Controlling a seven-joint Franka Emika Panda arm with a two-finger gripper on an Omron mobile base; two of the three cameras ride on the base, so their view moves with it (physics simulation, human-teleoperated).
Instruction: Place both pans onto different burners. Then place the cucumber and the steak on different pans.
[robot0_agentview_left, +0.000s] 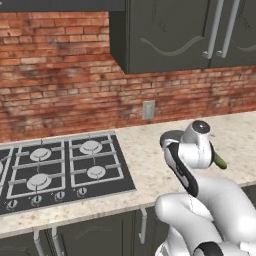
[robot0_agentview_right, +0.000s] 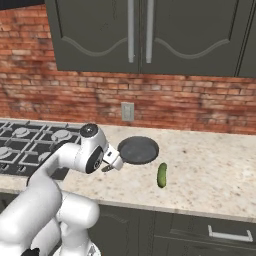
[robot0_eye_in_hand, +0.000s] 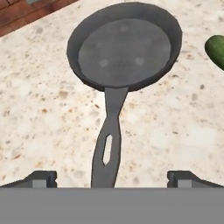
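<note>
While wide apart over the handle, jaws (robot0_eye_in_hand: 112, 177) grip nothing; pan (robot0_agentview_right: 138, 149) on bench (robot0_agentview_right: 210, 170) right of cooktop (robot0_agentview_left: 60, 167), cucumber (robot0_agentview_right: 162, 175) just beside. Burners bare; every placement pending.

Speckled counter (robot0_agentview_right: 210, 165) bears pan (robot0_agentview_right: 138, 150), cucumber (robot0_agentview_right: 162, 175), cooktop (robot0_agentview_left: 60, 170).

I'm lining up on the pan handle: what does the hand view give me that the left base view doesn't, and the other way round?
Hand view alone: the pan's slotted handle running down between the open fingertips, and the pan's empty inside. Left base view alone: the cooktop with its bare burners, the wall outlet and the cabinets. Both: the pan on the speckled counter, and part of the cucumber beside it.
</note>
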